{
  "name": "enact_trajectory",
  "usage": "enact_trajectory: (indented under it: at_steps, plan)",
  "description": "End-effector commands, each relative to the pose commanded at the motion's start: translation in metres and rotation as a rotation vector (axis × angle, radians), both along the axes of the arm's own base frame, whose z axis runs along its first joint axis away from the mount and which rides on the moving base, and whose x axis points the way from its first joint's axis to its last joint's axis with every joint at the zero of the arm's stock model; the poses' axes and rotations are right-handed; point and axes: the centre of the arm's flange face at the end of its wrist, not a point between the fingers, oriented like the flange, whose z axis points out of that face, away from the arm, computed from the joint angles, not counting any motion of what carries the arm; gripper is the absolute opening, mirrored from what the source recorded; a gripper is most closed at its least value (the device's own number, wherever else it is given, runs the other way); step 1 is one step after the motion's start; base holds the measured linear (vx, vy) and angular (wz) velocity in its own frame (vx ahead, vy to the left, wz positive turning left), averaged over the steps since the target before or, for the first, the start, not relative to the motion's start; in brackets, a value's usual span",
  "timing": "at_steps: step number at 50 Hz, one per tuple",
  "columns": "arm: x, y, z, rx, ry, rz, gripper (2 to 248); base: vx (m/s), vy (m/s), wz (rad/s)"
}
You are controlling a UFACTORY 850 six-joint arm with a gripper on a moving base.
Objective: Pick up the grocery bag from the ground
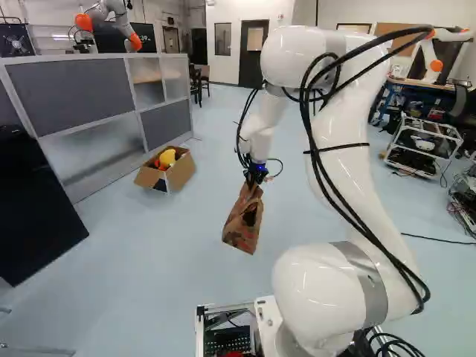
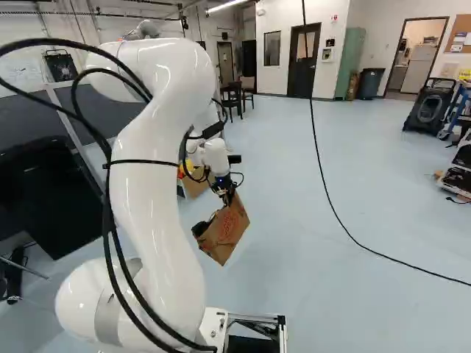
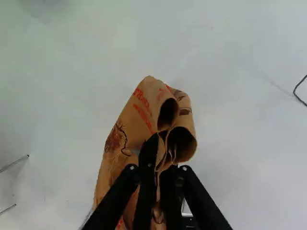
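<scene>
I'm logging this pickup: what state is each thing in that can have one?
Gripper: shut on the paper grocery bag.
Paper grocery bag: pinched near its top, hanging tilted, apparently clear of the floor.
Cardboard box: open, yellow item inside.
Black door with window: closed.
Doorway at the right of the right base view: open.

The pale blue floor (image 1: 186, 260) bears an open cardboard box (image 1: 181, 175) beside a grey-panelled partition (image 1: 82, 89). Farther off stand dark chairs (image 2: 234, 99), a bin (image 2: 370, 83), a white-framed rack (image 1: 421, 165) and a bulky black thing (image 2: 429, 107), perhaps a case.
</scene>
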Motion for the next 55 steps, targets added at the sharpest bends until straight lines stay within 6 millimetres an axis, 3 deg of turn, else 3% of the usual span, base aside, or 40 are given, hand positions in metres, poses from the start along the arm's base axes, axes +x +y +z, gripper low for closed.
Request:
enact_trajectory:
  at_steps: [35, 55]
  plan:
    - [-0.040, 0.000, 0.092, 0.000, -0.134, 0.000, 22, 0.000, 0.000, 0.000]
    - [-0.043, 0.000, 0.100, 0.000, -0.148, 0.000, 22, 0.000, 0.000, 0.000]
